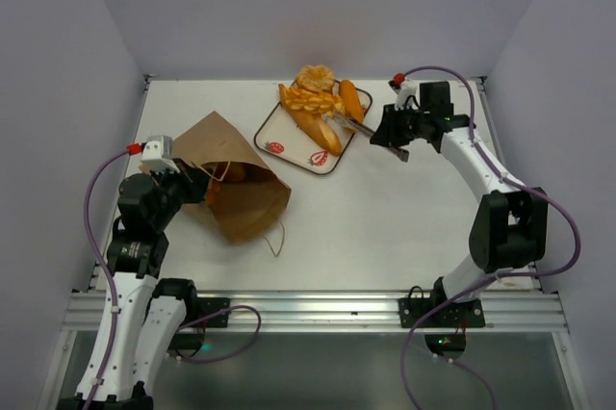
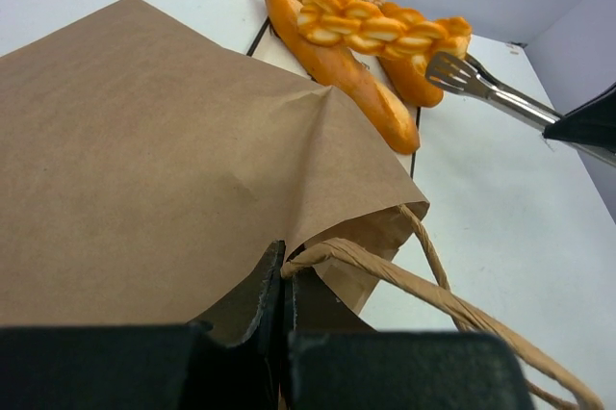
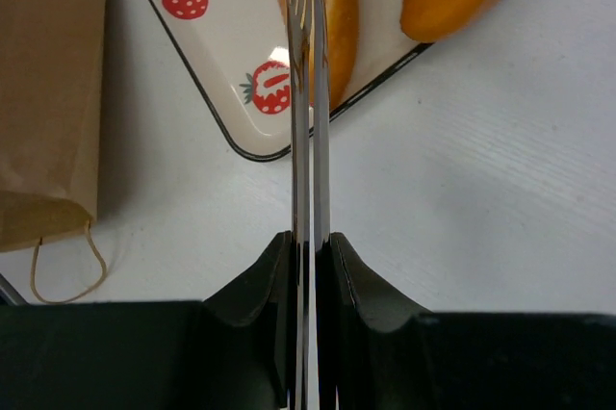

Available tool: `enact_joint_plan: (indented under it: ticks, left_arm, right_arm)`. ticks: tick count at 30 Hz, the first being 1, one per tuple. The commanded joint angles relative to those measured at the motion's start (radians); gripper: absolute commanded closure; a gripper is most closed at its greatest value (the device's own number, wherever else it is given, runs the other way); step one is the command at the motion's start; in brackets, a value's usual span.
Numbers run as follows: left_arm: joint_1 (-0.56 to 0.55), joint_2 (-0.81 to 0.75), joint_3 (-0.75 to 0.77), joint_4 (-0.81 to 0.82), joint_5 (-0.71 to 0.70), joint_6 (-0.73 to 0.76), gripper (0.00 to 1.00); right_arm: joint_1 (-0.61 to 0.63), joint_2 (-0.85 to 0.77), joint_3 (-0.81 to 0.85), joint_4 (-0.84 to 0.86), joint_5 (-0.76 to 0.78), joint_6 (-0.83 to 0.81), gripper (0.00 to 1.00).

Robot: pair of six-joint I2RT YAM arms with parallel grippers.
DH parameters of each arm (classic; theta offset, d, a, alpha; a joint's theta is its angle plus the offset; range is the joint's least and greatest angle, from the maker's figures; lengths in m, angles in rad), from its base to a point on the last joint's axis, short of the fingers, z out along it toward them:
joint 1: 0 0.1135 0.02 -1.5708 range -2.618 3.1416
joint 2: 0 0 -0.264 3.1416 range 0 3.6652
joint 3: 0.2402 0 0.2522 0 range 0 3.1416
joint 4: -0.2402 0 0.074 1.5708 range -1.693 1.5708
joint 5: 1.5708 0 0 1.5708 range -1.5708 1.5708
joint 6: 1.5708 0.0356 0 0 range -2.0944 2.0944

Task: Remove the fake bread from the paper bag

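The brown paper bag [image 1: 236,174] lies on its side at the left, its mouth towards the near edge. My left gripper [image 1: 197,182] is shut on the bag's rim beside a cord handle [image 2: 404,280]. An orange piece [image 1: 214,192] shows inside the mouth. Fake bread lies on the strawberry tray [image 1: 289,145]: a ruffled bun [image 1: 315,78], a baguette [image 1: 316,129] and an oval roll [image 1: 352,100]. My right gripper [image 1: 387,131] is shut on metal tongs [image 1: 346,123]. The tongs' tips hold a braided piece over the baguette [image 3: 339,6].
The bag's other cord handle [image 1: 277,237] trails on the table towards the near edge. White walls close in the table at the back and both sides. In the right wrist view the bag [image 3: 48,92] lies left of the tray [image 3: 231,92].
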Motion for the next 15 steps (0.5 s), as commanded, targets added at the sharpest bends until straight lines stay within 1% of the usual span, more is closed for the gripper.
enact_joint_plan:
  ticks: [1, 4, 5, 7, 8, 12, 15]
  left_arm:
    - [0.003, -0.005, 0.042, 0.009, 0.039, 0.008, 1.00]
    - [0.003, -0.006, 0.040, 0.020, 0.046, 0.001, 1.00]
    - [0.003, -0.005, 0.045, 0.018, 0.046, 0.003, 1.00]
    - [0.003, -0.006, 0.048, 0.018, 0.051, 0.000, 1.00]
    - [0.003, -0.005, 0.050, 0.018, 0.054, 0.000, 1.00]
    - [0.003, -0.005, 0.048, 0.021, 0.071, -0.006, 1.00]
    - [0.003, -0.008, 0.040, 0.026, 0.082, -0.014, 1.00]
  right_arm:
    - [-0.076, 0.027, 0.022, 0.031, -0.070, 0.064, 0.95]
    - [-0.110, 0.046, 0.010, 0.026, -0.106, 0.081, 0.90]
    - [-0.114, 0.049, 0.006, 0.024, -0.110, 0.082, 0.85]
    - [-0.116, 0.046, -0.004, 0.026, -0.108, 0.079, 0.78]
    - [-0.116, 0.041, -0.007, 0.027, -0.110, 0.079, 0.71]
    - [-0.117, 0.026, -0.017, 0.026, -0.103, 0.076, 0.61]
    - [-0.119, 0.003, -0.024, 0.026, -0.087, 0.067, 0.58]
